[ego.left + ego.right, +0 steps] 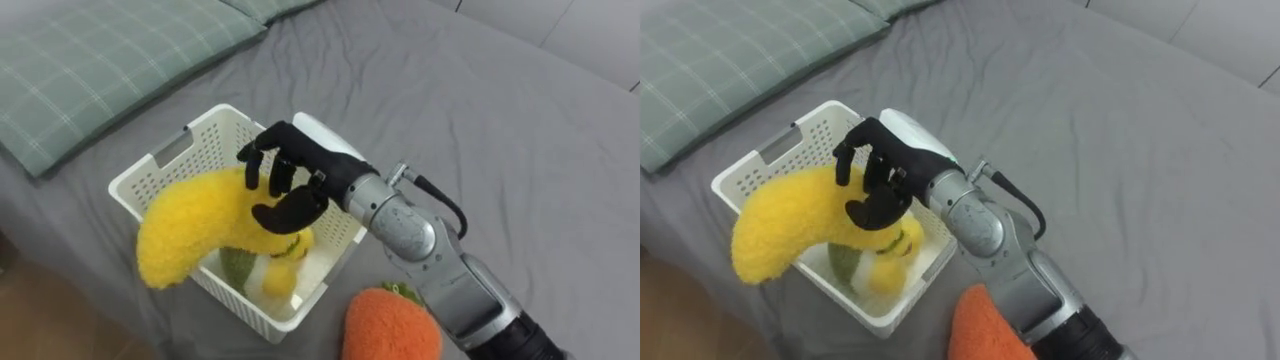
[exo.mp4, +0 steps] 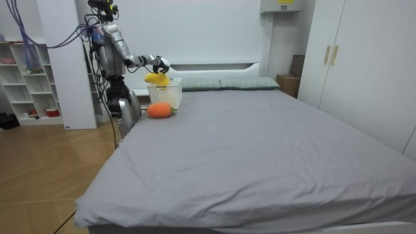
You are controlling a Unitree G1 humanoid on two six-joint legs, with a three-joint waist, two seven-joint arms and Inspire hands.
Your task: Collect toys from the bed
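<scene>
Grey bed [image 1: 520, 110] bears a basket [image 1: 245, 310]; fuzzy yellow banana [image 1: 190, 225] (curved) overhangs it.

Bedroom, plain white wall [image 2: 208, 29] at the back. Large bed [image 2: 260, 149] under a smooth grey sheet, taking up most of the room view. White headboard [image 2: 214, 66] at the far end; green checked pillows [image 2: 244, 82] lying just in front of it. White wardrobe [image 2: 354, 58] with long handles on the room view's right. Brown box [image 2: 289, 81] between wardrobe and bed head. Open white shelf unit [image 2: 26, 78] on the left. Light-brown wooden floor [image 2: 45, 175]. Even, soft light.
</scene>
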